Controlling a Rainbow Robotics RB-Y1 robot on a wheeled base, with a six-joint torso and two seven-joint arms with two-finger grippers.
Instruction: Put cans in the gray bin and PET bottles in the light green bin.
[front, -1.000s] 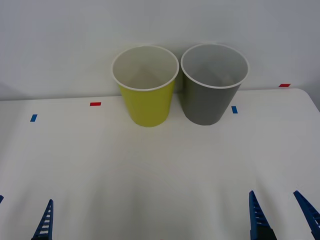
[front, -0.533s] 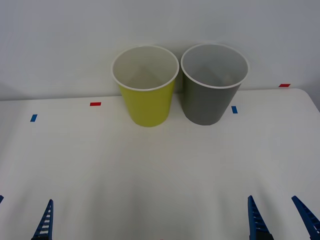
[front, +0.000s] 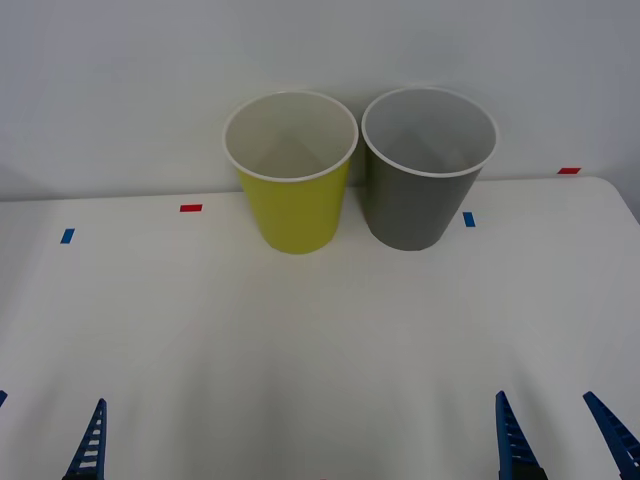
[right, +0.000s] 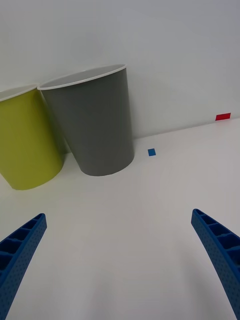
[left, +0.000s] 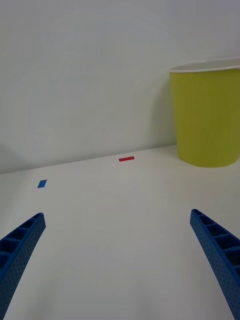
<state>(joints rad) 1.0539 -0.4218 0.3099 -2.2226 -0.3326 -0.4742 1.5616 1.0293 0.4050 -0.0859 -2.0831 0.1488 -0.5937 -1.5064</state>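
Light green bin (front: 291, 170) far centre, gray bin (front: 429, 165) touching on its right. No cans or bottles on table (front: 320, 330). Right gripper (front: 565, 435) near-right, jaws wide, slid slightly left vs 1 s ago — left gripper (left: 120, 260) near-left, open, idle. Task apparently done.

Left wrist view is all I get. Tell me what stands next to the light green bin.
Observer: The gray bin stands close on the light green bin's right, at the table's far side.
Operator: Report the right gripper.
Observer: The right gripper is at the table's near edge, fingers open, facing the gray bin.
Operator: Name a landmark by that bin.
Observer: A blue tape mark lies on the table right of its base.
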